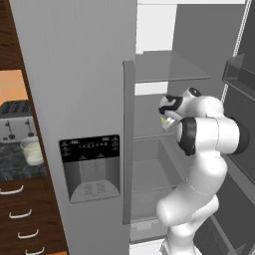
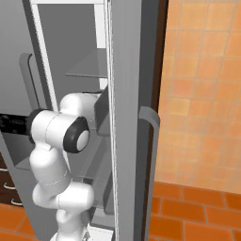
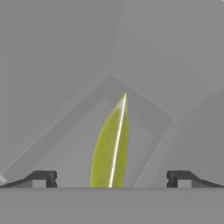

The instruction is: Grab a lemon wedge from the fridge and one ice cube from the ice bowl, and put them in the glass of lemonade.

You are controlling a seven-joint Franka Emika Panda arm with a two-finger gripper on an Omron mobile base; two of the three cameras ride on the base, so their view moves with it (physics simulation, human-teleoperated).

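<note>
The fridge (image 1: 84, 74) stands with its right door swung open, and my arm reaches in over a middle shelf (image 1: 149, 130). Down the hand view runs the lemon wedge (image 3: 111, 148), a thin yellow-green crescent lying on the grey shelf floor. My gripper (image 3: 111, 178) is open around it, one fingertip (image 3: 43, 178) far to each side and not touching. A speck of the wedge (image 1: 163, 121) peeks out under the hand in the left base view. The glass of lemonade (image 1: 32, 151) waits on the dark counter left of the fridge. The ice bowl and ice cube are out of view.
A silver toaster (image 1: 16, 122) sits behind the glass. The black dispenser panel (image 1: 90, 167) is on the closed left door. The open right door (image 2: 129, 117) with its handle (image 2: 149, 141) stands close beside the arm. Glass shelves (image 1: 172, 67) lie above the hand; wooden drawers (image 1: 20, 214) below the counter.
</note>
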